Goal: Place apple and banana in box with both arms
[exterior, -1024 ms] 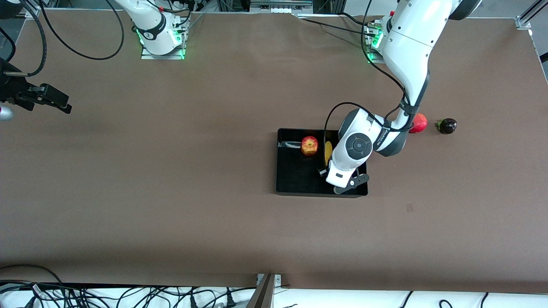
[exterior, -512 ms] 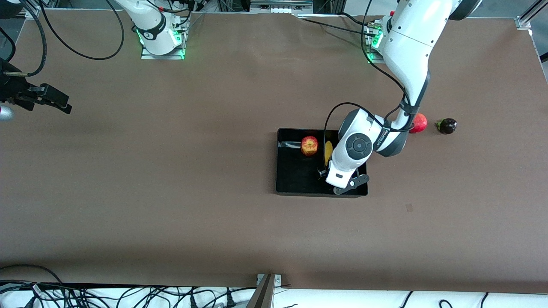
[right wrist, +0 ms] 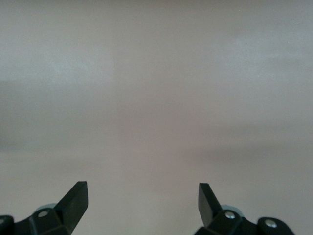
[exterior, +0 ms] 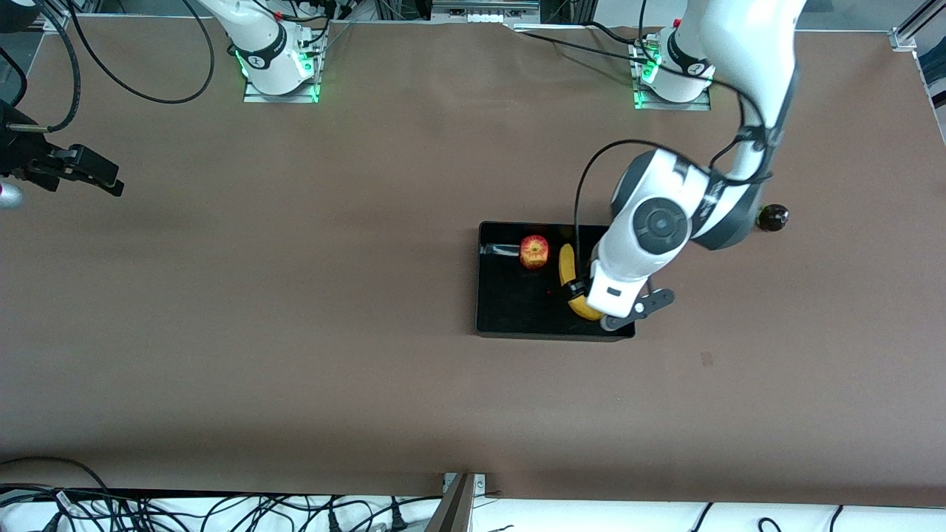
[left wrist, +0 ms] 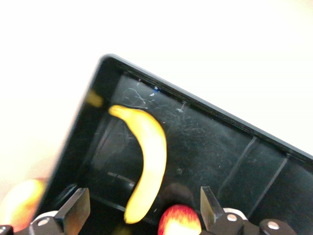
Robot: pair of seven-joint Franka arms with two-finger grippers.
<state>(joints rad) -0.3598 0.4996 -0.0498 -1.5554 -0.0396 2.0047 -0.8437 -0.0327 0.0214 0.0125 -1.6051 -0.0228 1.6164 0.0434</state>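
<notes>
both fruits lie in the box (exterior: 517, 310): apple (exterior: 533, 251), banana (exterior: 567, 270) beside it. left pincer (left wrist: 142, 213) gapes empty above them; dipping could nudge the banana. right pincer (right wrist: 143, 205), spread empty, waits well away.

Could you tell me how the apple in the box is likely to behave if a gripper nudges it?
Being round, the apple would probably roll. The box walls and the banana beside it should stop it soon. It looks firm.

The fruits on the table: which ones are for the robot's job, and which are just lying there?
For the job: small red-and-yellow apple, long yellow banana, both in the shallow black plastic box.
Just lying about: small dark round fruit with a green stem, on the table toward the left arm's end.
</notes>
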